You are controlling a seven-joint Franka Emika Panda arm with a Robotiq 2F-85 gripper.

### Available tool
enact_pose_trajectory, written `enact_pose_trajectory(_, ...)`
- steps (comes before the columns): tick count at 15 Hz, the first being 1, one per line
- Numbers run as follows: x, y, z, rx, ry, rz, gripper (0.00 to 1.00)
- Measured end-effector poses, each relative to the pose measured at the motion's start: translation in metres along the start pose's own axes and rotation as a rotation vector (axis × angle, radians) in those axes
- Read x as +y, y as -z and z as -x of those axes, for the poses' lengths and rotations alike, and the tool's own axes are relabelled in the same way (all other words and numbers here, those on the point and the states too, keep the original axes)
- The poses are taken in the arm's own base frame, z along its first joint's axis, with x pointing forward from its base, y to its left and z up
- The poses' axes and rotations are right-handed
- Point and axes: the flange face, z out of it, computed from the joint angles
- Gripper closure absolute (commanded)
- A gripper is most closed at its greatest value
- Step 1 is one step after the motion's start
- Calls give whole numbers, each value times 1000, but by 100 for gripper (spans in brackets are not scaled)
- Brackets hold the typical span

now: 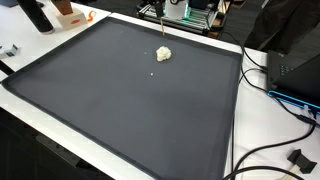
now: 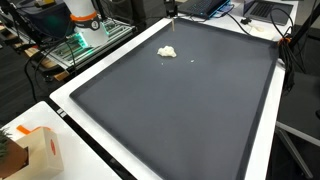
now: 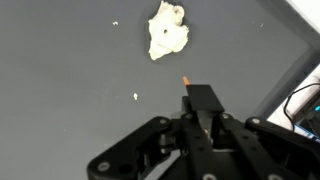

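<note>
- The crumpled white lump [image 3: 167, 30] lies on the dark mat [image 1: 110, 110], near the mat's far edge in both exterior views.
- A slim stick [image 3: 186, 76] with an orange tip points at the lump, held well above it, not touching.
- The gripper [image 3: 205, 118] has its fingers pinched narrow around the stick.
- Small white crumbs [image 3: 136, 97] lie on the mat beside the lump.

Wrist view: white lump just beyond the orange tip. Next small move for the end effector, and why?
Probably ease the end effector forward and down toward the white lump: the orange tip sits short of it and well above it.
</note>
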Motion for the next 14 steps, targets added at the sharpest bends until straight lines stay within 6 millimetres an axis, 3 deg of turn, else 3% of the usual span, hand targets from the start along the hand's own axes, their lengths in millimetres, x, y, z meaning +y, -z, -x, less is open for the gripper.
enact_pose_trajectory(4,21,-28,6,65,74,-138,97)
enact_pose_trajectory(8,28,-57,9,85,91,-236,97)
enact_pose_trajectory(14,38,-83,12,67,46,-350,97)
